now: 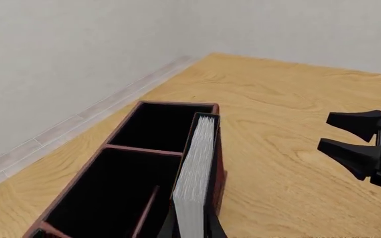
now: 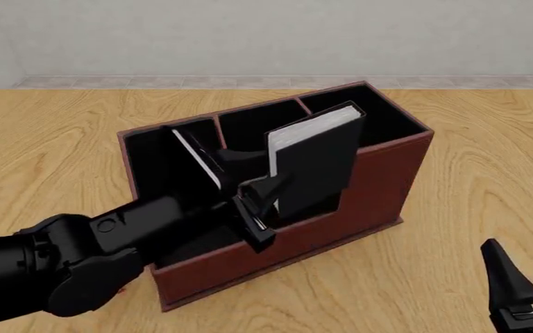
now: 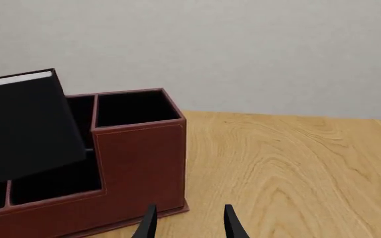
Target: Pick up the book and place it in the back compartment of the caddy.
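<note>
Book (image 2: 315,163): clamped in left gripper (image 2: 259,201), tilted above the caddy (image 2: 377,180); back compartment (image 2: 248,125) lies beyond (right gripper (image 2: 526,277) apart, idle).

black book (image 2: 318,166), white pages; red-brown caddy (image 2: 377,184), black lining.

You had open table (image 2: 488,173) right of the caddy (image 2: 377,187), where only the right gripper (image 2: 526,277), jaws apart, stood near the front edge. Over the caddy's near, stepped-down pocket, the left gripper (image 2: 257,208) and the tilted book (image 2: 313,166) it clamped blocked passage. The tall far-right pocket (image 3: 134,109) lay unobstructed from above. The wall (image 2: 266,35) bounded the far side.
</note>
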Controlling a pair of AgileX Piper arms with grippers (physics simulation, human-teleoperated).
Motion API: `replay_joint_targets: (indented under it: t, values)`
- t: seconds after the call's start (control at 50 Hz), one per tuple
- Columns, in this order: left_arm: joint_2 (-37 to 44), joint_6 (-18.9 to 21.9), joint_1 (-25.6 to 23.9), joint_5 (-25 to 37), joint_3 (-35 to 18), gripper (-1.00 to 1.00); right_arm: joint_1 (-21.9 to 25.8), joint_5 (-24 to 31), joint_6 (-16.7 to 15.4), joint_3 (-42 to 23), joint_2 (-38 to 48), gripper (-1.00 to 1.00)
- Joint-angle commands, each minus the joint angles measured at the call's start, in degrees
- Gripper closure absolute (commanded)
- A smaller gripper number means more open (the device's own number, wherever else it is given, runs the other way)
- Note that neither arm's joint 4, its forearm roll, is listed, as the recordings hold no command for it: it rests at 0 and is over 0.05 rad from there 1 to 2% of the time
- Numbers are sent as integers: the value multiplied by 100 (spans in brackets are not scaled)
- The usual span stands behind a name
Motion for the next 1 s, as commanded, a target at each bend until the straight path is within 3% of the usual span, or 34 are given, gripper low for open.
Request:
replay_joint_targets:
  t: [0.02,0.52,1.0]
  values:
    - [-154,176,106,53,24,100,11,2,-13,0,0,-100]
    - [267,171,434,-334,277,100,9,-5,-31,0,0,-100]
    - [808,283,536,-577,99,100,-11,16,-43,0,-1,-100]
